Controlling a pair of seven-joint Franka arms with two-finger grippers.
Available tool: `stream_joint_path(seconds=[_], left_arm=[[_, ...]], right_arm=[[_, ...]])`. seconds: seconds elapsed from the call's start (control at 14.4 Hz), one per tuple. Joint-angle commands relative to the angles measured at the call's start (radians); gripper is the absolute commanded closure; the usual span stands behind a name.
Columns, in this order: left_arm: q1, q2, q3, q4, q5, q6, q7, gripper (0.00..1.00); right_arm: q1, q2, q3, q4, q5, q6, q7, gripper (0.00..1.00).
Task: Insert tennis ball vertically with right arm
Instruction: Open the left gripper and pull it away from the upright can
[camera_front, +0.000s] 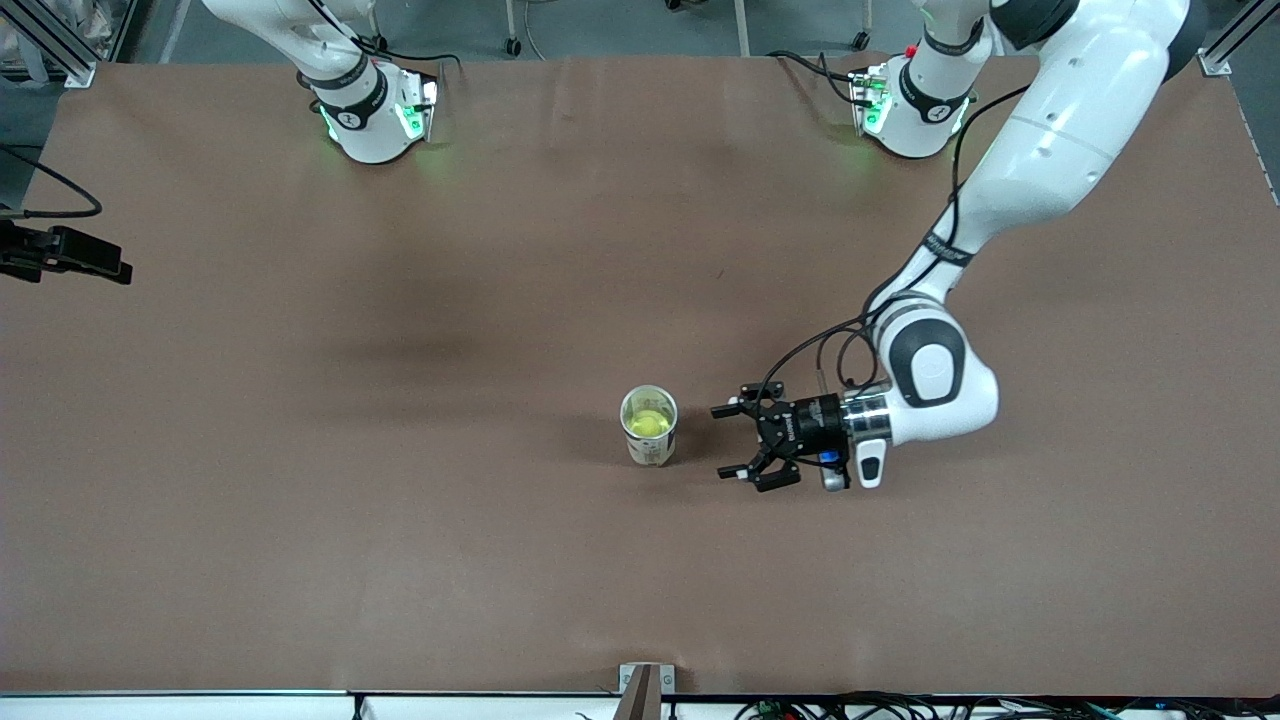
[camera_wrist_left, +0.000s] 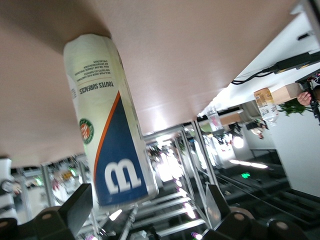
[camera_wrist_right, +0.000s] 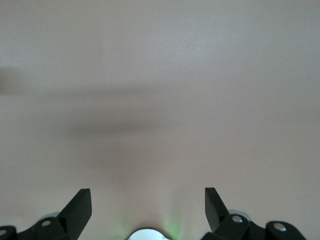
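The tennis ball sits inside the upright can at centre frame on the worktop; light, fuzzy, springy, best pinched across its middle; left gripper wide open, empty, beside the can; right gripper open, empty, waiting.

Left arm: base at the upper right of the front view, reaching down-frame with its forearm bent low and its wrist turned sideways. Left claw: horizontal near centre frame, well above the counter, fingers spread wide, holding nothing.

Right arm: base at the upper left of the front view, waiting. Right claw: fingers spread apart, facing bare counter in its wrist view.
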Motion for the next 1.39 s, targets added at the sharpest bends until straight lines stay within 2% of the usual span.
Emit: stream_joint_path(seconds=[0.0, 0.21, 0.42, 0.69, 0.76, 1.11, 1.32], left_arm=[[0.049, -0.161, 0.007, -0.097, 0.159, 0.001, -0.042, 0.0], [0.103, -0.267, 0.007, -0.103, 0.392, -0.056, -0.061, 0.0], [0.158, -0.357, 0.011, -0.077, 0.689, -0.123, -0.064, 0.0], [0.204, -0.419, 0.009, 0.018, 1.051, -0.261, -0.03, 0.0], [0.212, -0.438, 0.011, 0.032, 1.105, -0.281, 0.005, 0.0], [0.278, -0.567, 0.012, 0.02, 1.225, -0.341, 0.244, 0.0], [0.3, -0.636, 0.015, 0.003, 1.252, -0.344, 0.317, 0.0]], right_arm=[[-0.006, -0.169, 0.013, -0.238, 0.012, 0.129, 0.012, 0.0], [-0.046, -0.181, 0.072, -0.242, 0.009, 0.122, 0.01, 0.0], [-0.041, -0.194, 0.072, -0.228, 0.006, 0.087, 0.012, 0.0], [-0.04, -0.192, 0.073, -0.142, 0.0, -0.005, 0.01, 0.0], [-0.041, -0.191, 0.07, -0.133, 0.002, -0.008, 0.01, 0.0], [-0.044, -0.189, 0.067, -0.13, 0.017, 0.007, 0.01, 0.0], [-0.044, -0.191, 0.067, -0.121, 0.017, -0.004, 0.012, 0.0]])
